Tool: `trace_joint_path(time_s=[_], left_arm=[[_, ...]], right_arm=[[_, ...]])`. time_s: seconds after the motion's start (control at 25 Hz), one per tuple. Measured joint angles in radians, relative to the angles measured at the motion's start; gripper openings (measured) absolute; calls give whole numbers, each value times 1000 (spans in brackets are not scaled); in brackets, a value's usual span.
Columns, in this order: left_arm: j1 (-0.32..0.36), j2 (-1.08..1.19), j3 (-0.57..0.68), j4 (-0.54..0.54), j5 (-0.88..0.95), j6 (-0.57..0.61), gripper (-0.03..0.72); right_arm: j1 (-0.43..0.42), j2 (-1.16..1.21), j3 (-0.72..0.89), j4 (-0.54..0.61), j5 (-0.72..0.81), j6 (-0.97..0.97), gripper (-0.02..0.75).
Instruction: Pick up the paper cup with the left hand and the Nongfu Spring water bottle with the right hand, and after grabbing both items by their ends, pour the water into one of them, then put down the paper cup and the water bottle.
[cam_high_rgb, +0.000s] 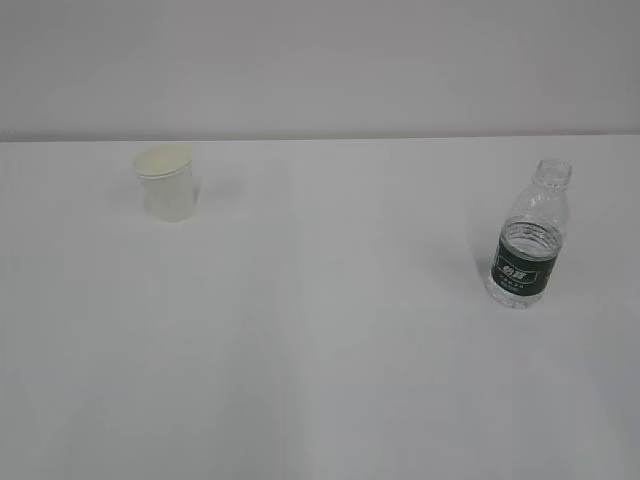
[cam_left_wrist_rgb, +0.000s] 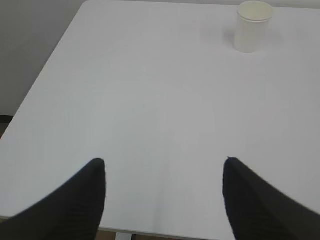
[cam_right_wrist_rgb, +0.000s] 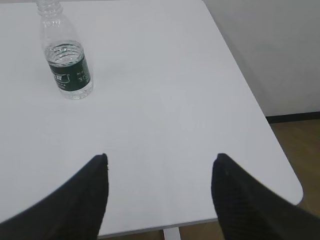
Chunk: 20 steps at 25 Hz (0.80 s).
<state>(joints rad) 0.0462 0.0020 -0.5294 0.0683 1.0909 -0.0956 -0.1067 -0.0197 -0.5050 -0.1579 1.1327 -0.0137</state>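
Observation:
The white paper cup (cam_high_rgb: 166, 183) stands upright at the back left of the table; the left wrist view has the cup (cam_left_wrist_rgb: 253, 26) far ahead and to the right. The Nongfu Spring water bottle (cam_high_rgb: 530, 236), clear, uncapped, with a dark green label and water inside, stands upright at the right; in the right wrist view the bottle (cam_right_wrist_rgb: 65, 52) is far ahead to the left. My left gripper (cam_left_wrist_rgb: 164, 161) is open over the table's near edge, nothing between its fingers. My right gripper (cam_right_wrist_rgb: 161, 156) is likewise open and empty. Neither arm shows in the exterior view.
The white table (cam_high_rgb: 320, 350) runs back to a pale wall. Its left edge (cam_left_wrist_rgb: 45, 80) and right edge with rounded corner (cam_right_wrist_rgb: 295, 185) show in the wrist views, with brown floor (cam_right_wrist_rgb: 300, 140) beyond.

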Motion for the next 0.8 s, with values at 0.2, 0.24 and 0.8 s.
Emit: trace_joint_path(time_s=[0.2, 0.24, 0.8], left_arm=[[0, 0, 0, 0, 0, 0, 524], [0, 0, 0, 0, 0, 0, 524], [0, 0, 0, 0, 0, 0, 524]], right_arm=[[0, 0, 0, 0, 0, 0, 489], [0, 0, 0, 0, 0, 0, 489], [0, 0, 0, 0, 0, 0, 488]])
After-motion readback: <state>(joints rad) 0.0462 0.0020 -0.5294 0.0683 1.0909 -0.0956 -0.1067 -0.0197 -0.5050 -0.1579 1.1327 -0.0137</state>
